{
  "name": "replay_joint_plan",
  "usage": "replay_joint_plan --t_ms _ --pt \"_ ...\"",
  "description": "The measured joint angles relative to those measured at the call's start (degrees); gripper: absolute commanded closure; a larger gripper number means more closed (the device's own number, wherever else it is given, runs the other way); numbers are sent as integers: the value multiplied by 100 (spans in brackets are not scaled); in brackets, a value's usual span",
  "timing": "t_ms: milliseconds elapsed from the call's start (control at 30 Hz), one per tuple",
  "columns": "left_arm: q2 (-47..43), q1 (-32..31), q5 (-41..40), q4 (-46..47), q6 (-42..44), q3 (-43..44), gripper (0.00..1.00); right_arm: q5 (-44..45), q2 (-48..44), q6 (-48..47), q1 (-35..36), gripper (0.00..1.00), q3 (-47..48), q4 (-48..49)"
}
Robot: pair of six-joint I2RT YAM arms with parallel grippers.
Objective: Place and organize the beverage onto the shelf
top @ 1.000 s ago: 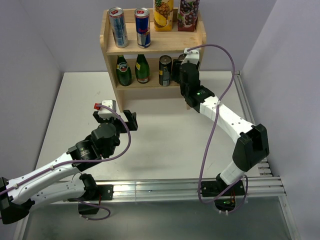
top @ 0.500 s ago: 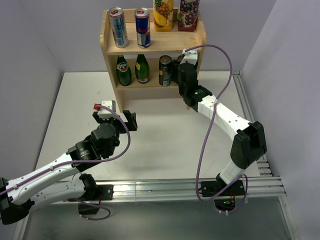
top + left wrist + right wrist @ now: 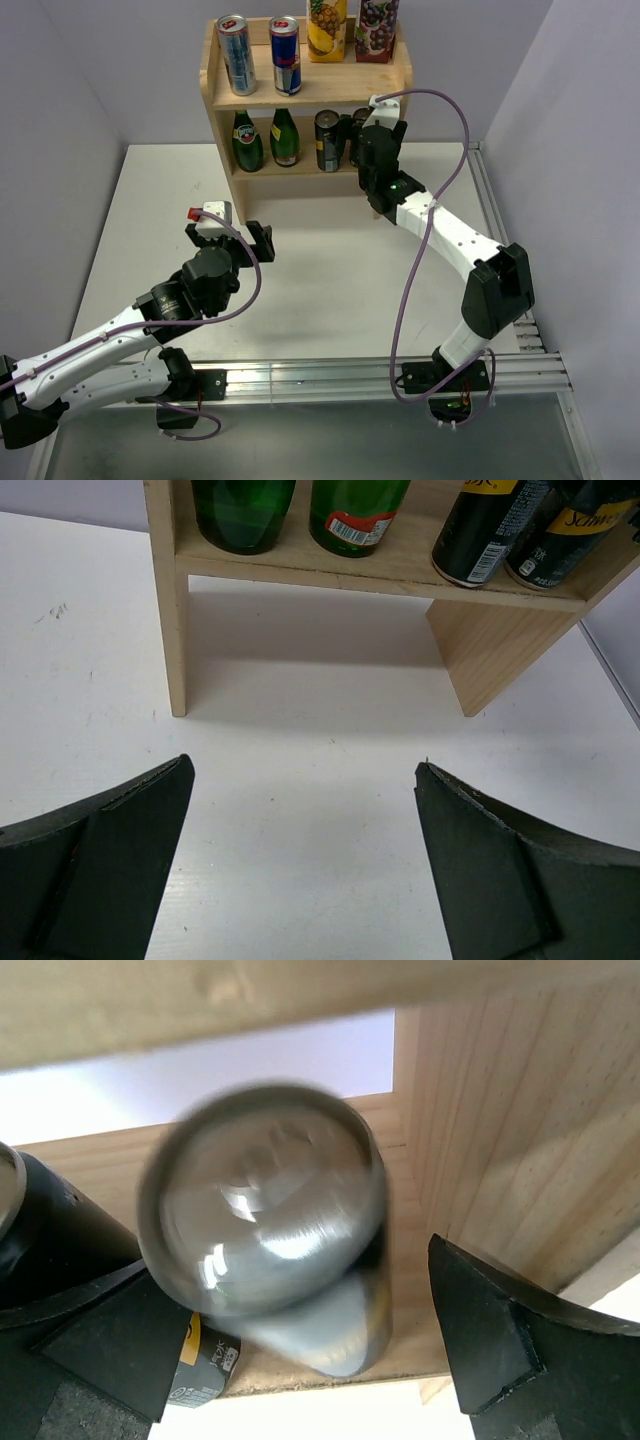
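The shelf (image 3: 212, 70) stands at the back of the table, its lower board (image 3: 400, 580) showing in the left wrist view. On that board a black can (image 3: 265, 1220), blurred, sits next to the right side panel (image 3: 500, 1110), between the fingers of my right gripper (image 3: 292, 1260), which stands open around it. From above, my right gripper (image 3: 360, 133) hides most of this can. A second black can (image 3: 327, 140) stands just left of it. My left gripper (image 3: 229, 238) hangs open and empty over the table, well in front of the shelf.
Two green bottles (image 3: 247, 140) (image 3: 285, 137) stand at the left of the lower tier. The top tier holds two slim blue-and-silver cans (image 3: 236, 55) (image 3: 286, 55) and two juice cartons (image 3: 327, 28) (image 3: 377, 28). Purple cable loops over the right arm. Walls close in on both sides.
My right gripper's jaws have spread wide and let go of the black can on the lower tier. The left arm has not moved.
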Motion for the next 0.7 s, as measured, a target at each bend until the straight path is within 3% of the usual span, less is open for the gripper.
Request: replay_joint_plan --t_ms 700 --pt "50 0 2 7 -2 -4 1 -52 -538 116 2 0 -535 66"
